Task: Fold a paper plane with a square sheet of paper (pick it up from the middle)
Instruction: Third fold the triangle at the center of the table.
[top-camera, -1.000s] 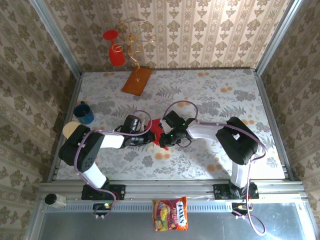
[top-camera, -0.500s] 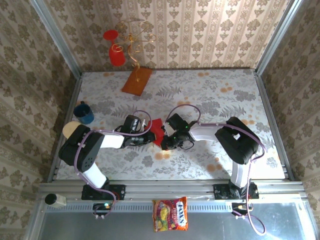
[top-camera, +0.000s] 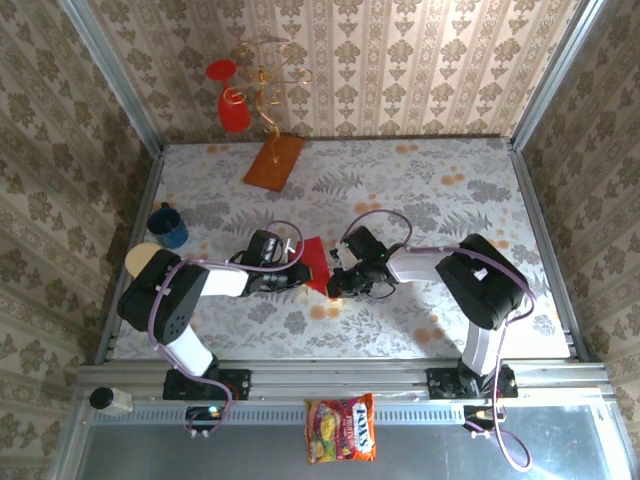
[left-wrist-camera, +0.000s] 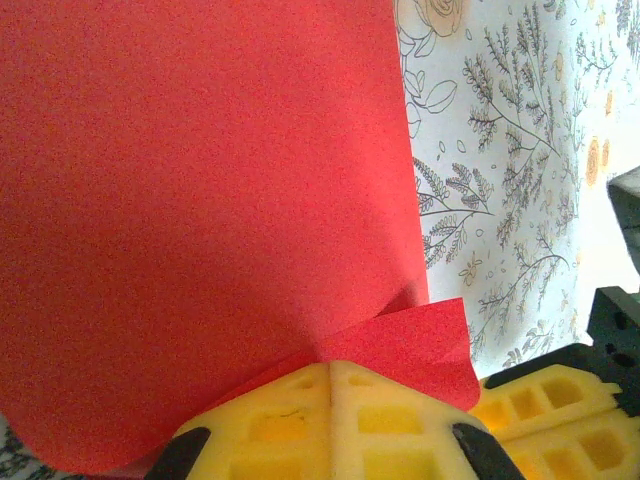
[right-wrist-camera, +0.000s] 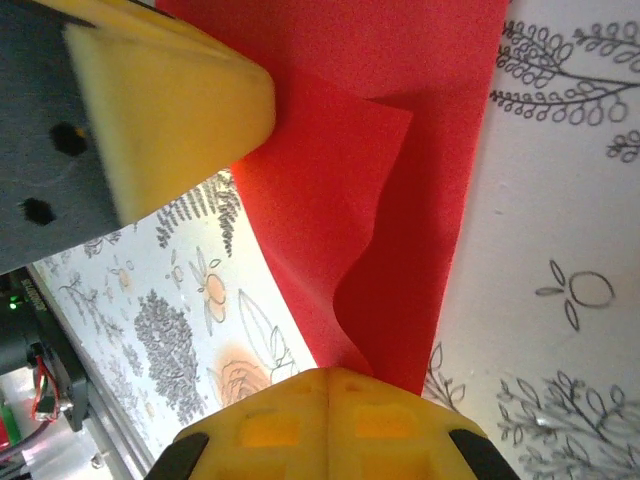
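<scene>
The square sheet of paper is bright red and lying on the flowered table under both grippers, bent rather than flat. My left gripper is shut on one edge of it; in the left wrist view the sheet stretches from the closed yellow pads, with a small flap curling to the right. My right gripper is shut and pressing along the fold; in the right wrist view the sheet buckles upward from the gripper. The left pad shows at the top left there. The paper plane is out of view.
An orange-brown board lies at the back left under a wire stand with a red goblet. A blue cup stands by the left edge. A candy bag lies in front of the rail.
The right wrist has shifted slightly to the right and turned. The red sheet now shows as a wider flap between the grippers. The left arm has stayed put.
</scene>
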